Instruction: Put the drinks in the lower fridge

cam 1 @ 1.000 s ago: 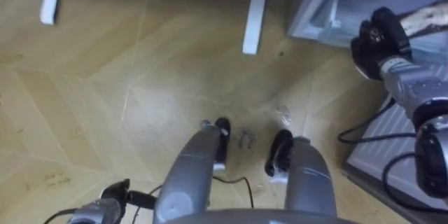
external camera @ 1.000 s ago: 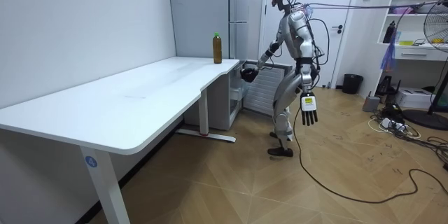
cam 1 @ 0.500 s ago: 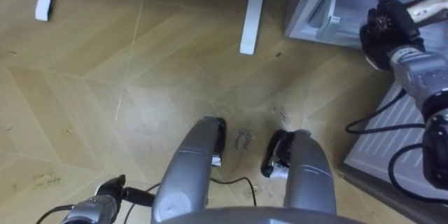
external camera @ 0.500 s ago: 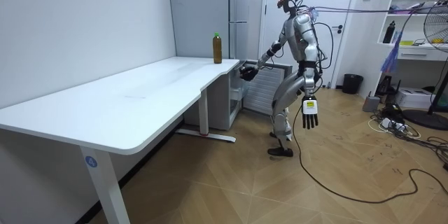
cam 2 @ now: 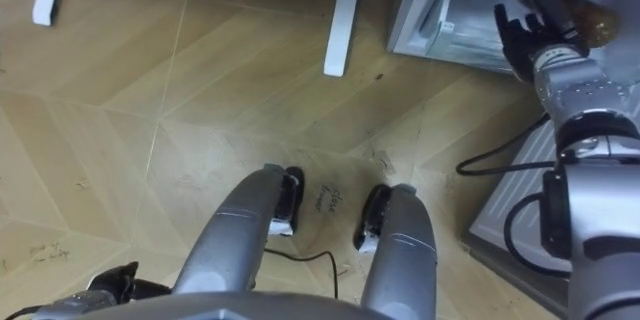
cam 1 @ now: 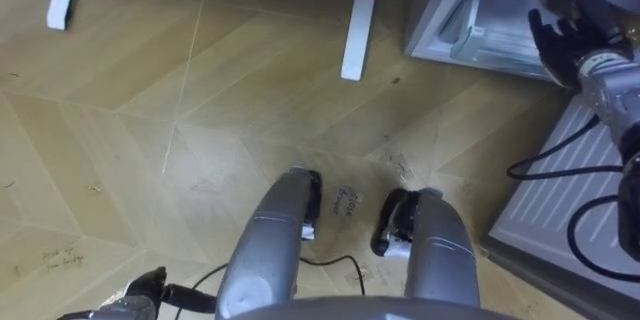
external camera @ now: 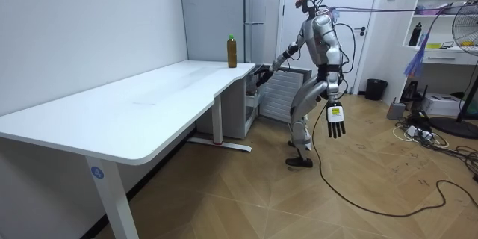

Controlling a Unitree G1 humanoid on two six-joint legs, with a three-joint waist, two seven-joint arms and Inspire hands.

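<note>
light herringbone wood floor [cam 1: 150,110] right under me, a white metal desk leg [cam 1: 357,15] just ahead, long white L-shaped desk [external camera: 134,104] along the plain pale wall [external camera: 89,22], white door [external camera: 370,45] at the back, white shelving unit [external camera: 448,51] and little black bin [external camera: 376,88] near it

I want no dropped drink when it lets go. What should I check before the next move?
1. Lower fridge open: ok.
2. Right robot hand curled round the bottle: not ok, its fingers are opened out.
3. Bottle reached into the fridge opening: ok.
4. Bottle resting on a shelf before release: cannot tell.
5. Left robot hand hanging open at the side, away from the fridge: ok.
6. All drinks stored: not ok, a second bottle stands on the table.
</note>
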